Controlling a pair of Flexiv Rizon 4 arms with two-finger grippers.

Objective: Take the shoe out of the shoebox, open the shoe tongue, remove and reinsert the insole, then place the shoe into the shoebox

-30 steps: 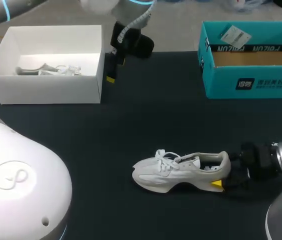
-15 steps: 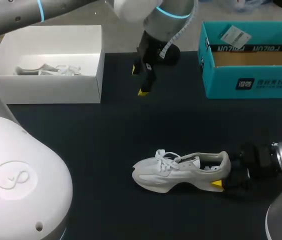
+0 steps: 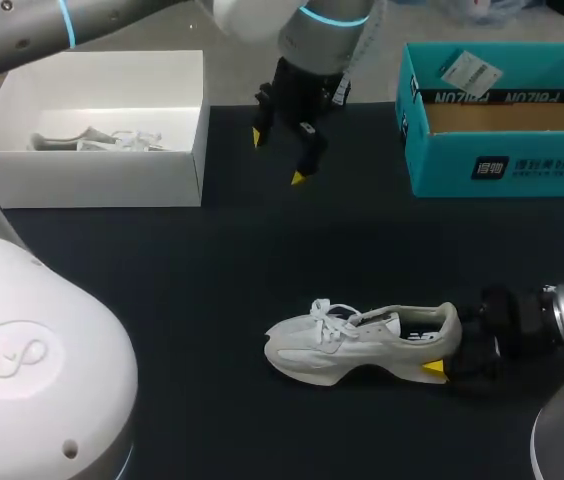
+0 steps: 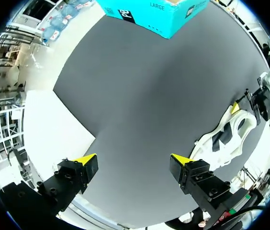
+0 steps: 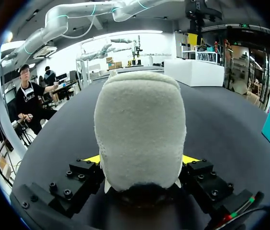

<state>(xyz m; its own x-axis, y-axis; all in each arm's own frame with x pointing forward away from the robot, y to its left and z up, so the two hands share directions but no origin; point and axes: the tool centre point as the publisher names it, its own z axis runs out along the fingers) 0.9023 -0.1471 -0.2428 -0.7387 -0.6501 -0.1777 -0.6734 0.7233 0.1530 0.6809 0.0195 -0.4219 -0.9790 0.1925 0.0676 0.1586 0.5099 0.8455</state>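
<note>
The robot's rounded silver-white left arm (image 3: 12, 40) wears a glowing cyan ring; the black, screw-studded left gripper (image 4: 132, 159) and right gripper (image 5: 140, 158) end in yellow wedge tips.

Even overhead light falls on the dark table (image 3: 162, 300); the white sneaker (image 3: 362, 345) casts a soft shadow, while glare bleaches the white box (image 4: 44, 129) beside the left pincer (image 4: 133, 159).

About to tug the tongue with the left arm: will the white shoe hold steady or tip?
The shoe probably won't tip: it stands upright with the right pincer shut on its heel. The padded heel looks soft, so it may twist slightly. The laces lie loose and should flop.
</note>
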